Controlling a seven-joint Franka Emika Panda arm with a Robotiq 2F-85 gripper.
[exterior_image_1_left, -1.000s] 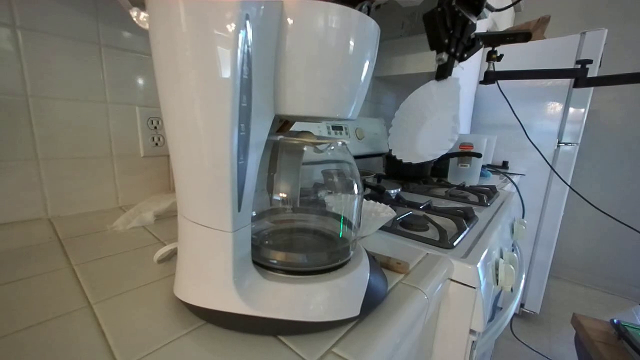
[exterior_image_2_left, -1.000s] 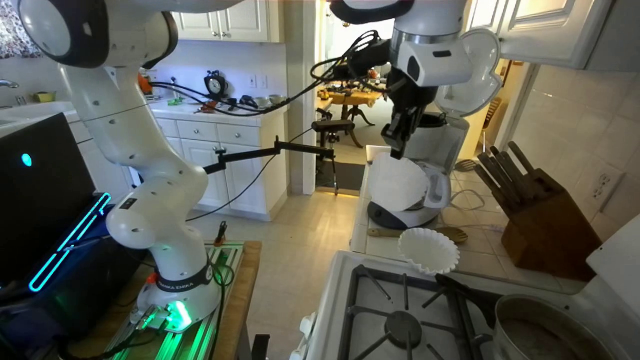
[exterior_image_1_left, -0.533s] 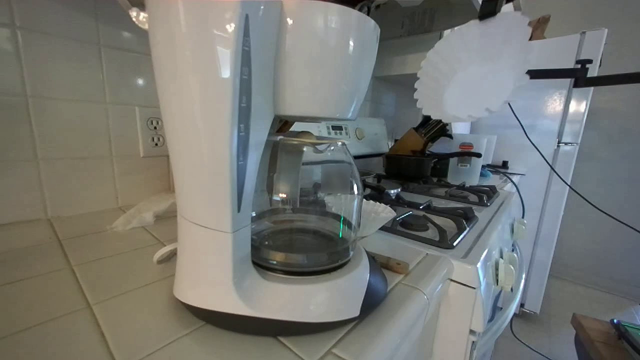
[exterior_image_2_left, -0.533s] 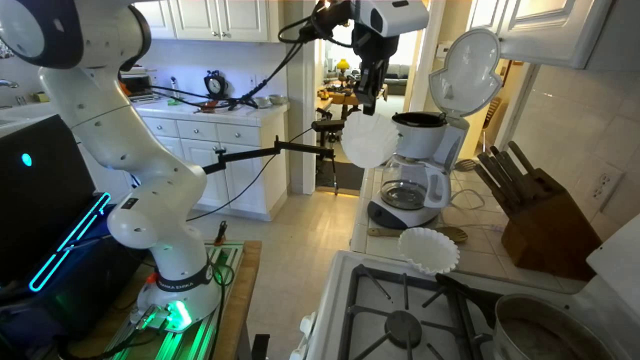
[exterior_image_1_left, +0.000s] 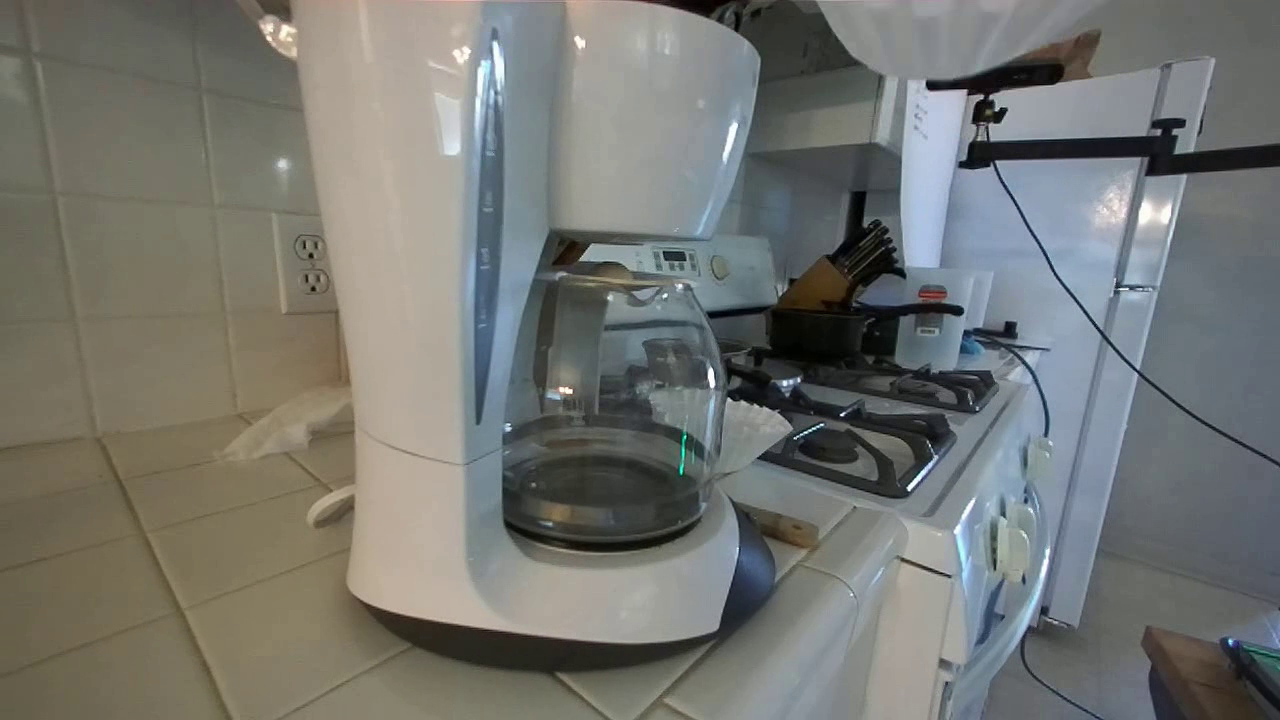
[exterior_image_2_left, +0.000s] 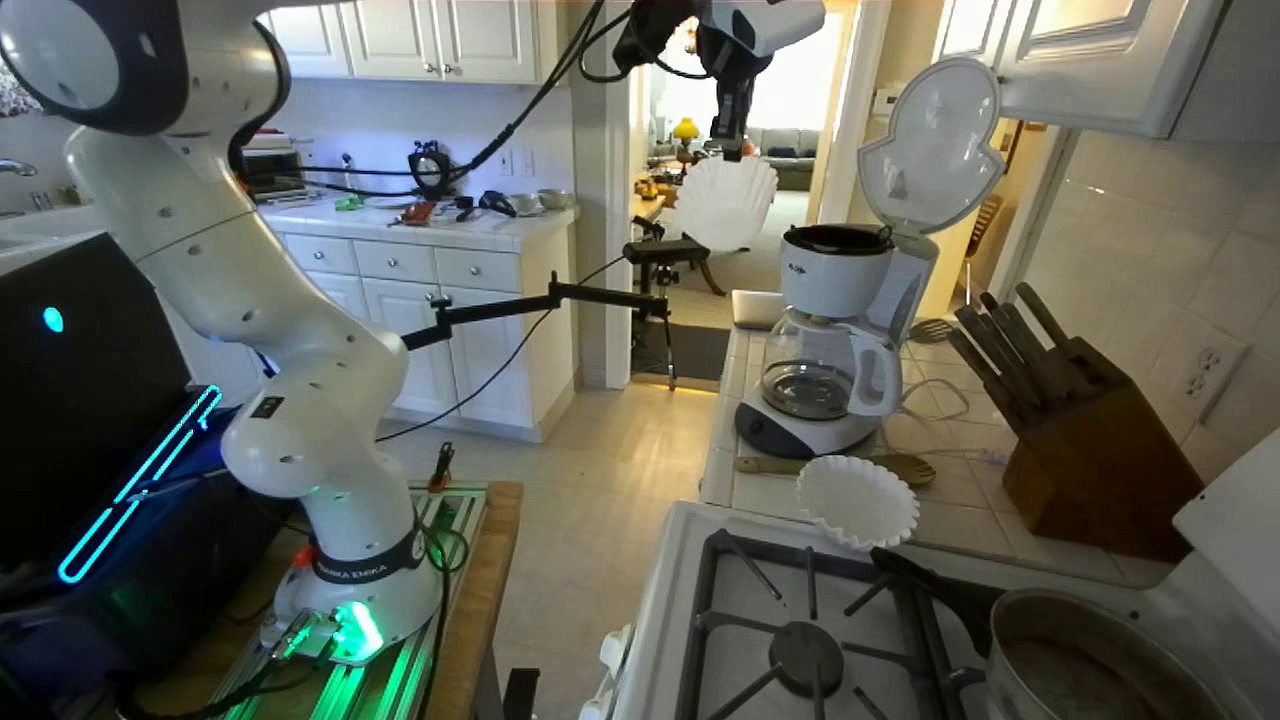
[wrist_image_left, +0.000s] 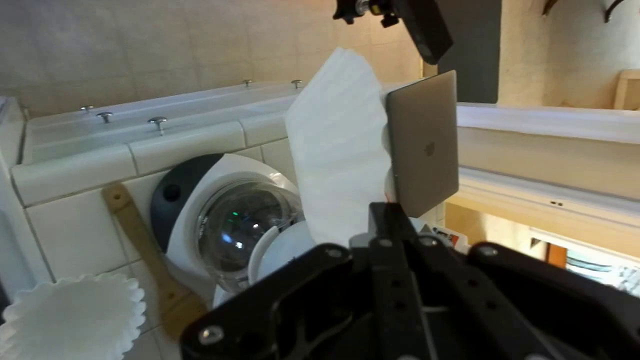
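Tool (exterior_image_2_left: 733, 152) clamped on a pleated white filter (exterior_image_2_left: 727, 205). Lower than the tool: laptop (wrist_image_left: 422, 125) with Apple logo (wrist_image_left: 429, 148), arm base (exterior_image_2_left: 340, 594) lettered "FRANKA EMIKA", knife block (exterior_image_2_left: 1095, 465) holding knives (exterior_image_2_left: 1043, 316).

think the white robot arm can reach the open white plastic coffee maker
Probably yes: the white lobed lid stands raised, with nothing visible between the coffee maker and the black claw holding a white paper filter.

Tiled counter (exterior_image_1_left: 270, 620): coffee maker (exterior_image_2_left: 838, 275), wooden spatula (wrist_image_left: 150, 255), paper filter (wrist_image_left: 75, 315), knife block (exterior_image_2_left: 1100, 465).
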